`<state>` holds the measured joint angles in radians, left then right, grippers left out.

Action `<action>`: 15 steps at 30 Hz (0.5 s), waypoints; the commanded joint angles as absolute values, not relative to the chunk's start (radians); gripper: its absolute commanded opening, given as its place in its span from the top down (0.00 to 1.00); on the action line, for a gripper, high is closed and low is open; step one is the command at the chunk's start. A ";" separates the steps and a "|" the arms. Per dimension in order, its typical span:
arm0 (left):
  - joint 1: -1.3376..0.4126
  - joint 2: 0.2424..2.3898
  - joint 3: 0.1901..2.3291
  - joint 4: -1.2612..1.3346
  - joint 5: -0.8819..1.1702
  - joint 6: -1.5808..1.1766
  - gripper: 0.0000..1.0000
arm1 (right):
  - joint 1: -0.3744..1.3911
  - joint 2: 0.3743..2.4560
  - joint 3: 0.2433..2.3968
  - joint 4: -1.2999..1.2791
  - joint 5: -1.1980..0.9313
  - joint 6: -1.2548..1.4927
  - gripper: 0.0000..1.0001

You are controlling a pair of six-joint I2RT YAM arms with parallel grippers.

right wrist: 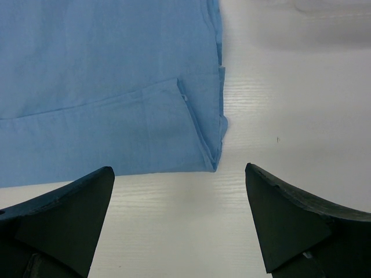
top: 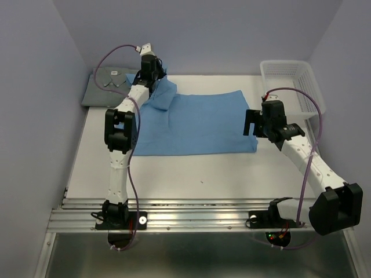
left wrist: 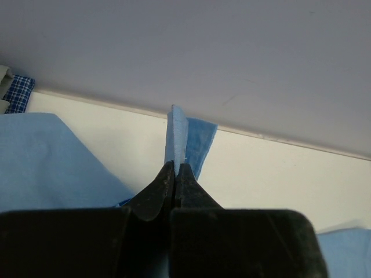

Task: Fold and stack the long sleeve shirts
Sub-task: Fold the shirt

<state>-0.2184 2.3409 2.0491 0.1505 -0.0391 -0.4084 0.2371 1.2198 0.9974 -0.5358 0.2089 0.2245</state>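
The light sky-blue shirt (top: pixel 197 121) lies spread flat in the middle of the table. My left gripper (top: pixel 152 74) is at its far left corner, shut on a thin upright fold of blue cloth (left wrist: pixel 176 136), held a little above the table. The shirt's near right corner (right wrist: pixel 215 156) lies just ahead of my right gripper (top: pixel 251 123), which is open and empty, hovering beside the shirt's right edge. The grey shirt (top: pixel 107 87) lies folded at the far left corner, its white neck label showing.
A white mesh basket (top: pixel 290 84) stands at the far right. The back wall (left wrist: pixel 232 52) is close behind my left gripper. A metal rail (top: pixel 197 211) runs along the table's near edge.
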 commanded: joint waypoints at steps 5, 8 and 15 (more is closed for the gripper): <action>-0.147 2.445 2.338 0.172 -0.031 -0.391 0.96 | 0.244 1.241 0.991 -0.546 0.227 0.225 0.00; -0.135 2.447 2.341 0.208 -0.025 -0.362 0.90 | 0.244 1.256 0.991 -0.548 0.241 0.227 0.00; -0.117 2.447 2.338 0.247 0.263 -0.252 0.88 | 0.244 1.275 0.994 -0.535 0.258 0.221 0.00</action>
<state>-0.1169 2.4897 2.2913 0.1711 0.0574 -0.3344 0.2371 1.2724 0.9974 -0.5472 0.2329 0.2245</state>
